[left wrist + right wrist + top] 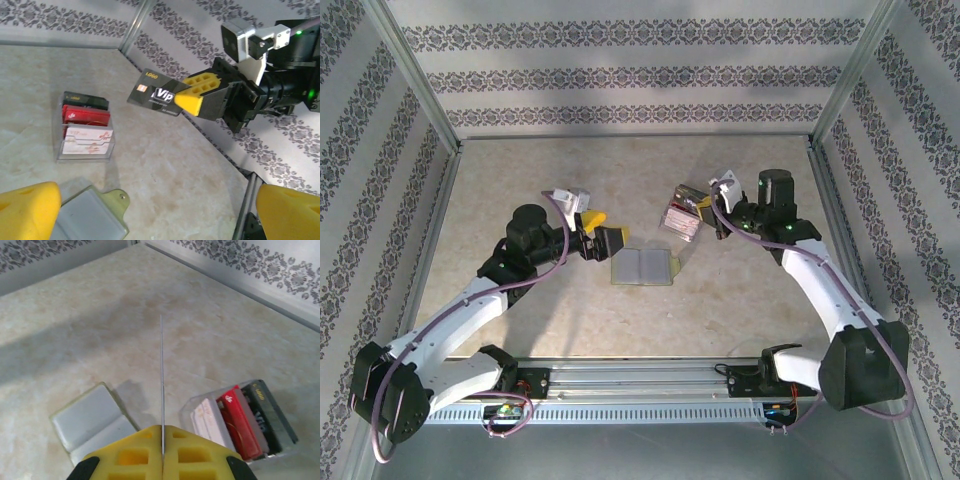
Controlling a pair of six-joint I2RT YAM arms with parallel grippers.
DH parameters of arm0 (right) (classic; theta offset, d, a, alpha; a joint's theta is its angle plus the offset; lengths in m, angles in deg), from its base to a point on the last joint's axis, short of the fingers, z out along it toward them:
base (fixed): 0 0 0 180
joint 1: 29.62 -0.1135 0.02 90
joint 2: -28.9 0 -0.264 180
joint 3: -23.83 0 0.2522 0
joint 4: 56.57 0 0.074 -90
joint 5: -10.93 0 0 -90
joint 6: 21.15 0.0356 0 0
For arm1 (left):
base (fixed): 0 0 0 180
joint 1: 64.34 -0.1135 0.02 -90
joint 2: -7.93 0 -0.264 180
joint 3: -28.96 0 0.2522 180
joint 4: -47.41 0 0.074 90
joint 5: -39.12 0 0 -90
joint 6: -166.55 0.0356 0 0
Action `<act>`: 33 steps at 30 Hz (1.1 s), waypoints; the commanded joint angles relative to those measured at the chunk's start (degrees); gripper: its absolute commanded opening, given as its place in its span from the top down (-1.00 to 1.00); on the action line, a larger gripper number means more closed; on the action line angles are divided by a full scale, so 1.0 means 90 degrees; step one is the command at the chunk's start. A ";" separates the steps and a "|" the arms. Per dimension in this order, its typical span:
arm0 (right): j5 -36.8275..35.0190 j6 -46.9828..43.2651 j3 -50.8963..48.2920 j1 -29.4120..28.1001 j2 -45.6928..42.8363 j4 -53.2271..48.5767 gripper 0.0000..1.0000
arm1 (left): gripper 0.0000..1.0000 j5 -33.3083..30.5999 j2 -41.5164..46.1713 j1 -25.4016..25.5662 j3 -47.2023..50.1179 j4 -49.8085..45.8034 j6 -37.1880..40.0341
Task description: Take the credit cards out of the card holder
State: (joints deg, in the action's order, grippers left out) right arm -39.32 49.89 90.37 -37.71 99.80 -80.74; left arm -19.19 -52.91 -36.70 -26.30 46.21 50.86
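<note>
The card holder [643, 266] lies spread open on the table with its pale inside facing up, its olive edge and snap tab [118, 199] visible. My left gripper [603, 232] hovers just left of it, open and holding nothing, with its yellow fingers [27, 212] wide apart. My right gripper [705, 208] is shut on a dark credit card [155, 94] marked VIP and holds it in the air, edge-on [161, 375] in the right wrist view. More credit cards, dark, red [86, 116] and white, stand in a clear rack [85, 150].
The clear rack [680, 222] stands right of the card holder [92, 422], under my right gripper [162, 432]. Patterned walls with metal posts enclose the table on three sides. The arm bases and a rail run along the near edge.
</note>
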 commanded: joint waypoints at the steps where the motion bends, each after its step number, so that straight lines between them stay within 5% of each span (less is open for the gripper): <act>1: -0.0084 -0.0545 0.0195 0.0136 0.0259 0.0187 1.00 | -0.99 -0.0423 -0.0124 -0.0031 -0.0099 -0.0199 0.0027; 15: 0.0180 -0.0861 0.0850 0.0772 0.1956 0.0210 1.00 | -0.99 -0.0665 -0.0604 -0.0028 -0.0121 -0.0456 -0.0242; 33: 0.0286 -0.1154 0.2342 0.0821 0.3590 -0.0436 1.00 | -0.99 -0.0654 -0.1073 -0.0043 -0.0349 -0.0557 -0.0329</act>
State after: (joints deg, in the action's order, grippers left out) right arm -38.73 41.33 108.97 -30.85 130.81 -82.60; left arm -25.49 -62.51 -36.70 -27.50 41.60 48.87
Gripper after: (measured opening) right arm 0.043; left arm 0.995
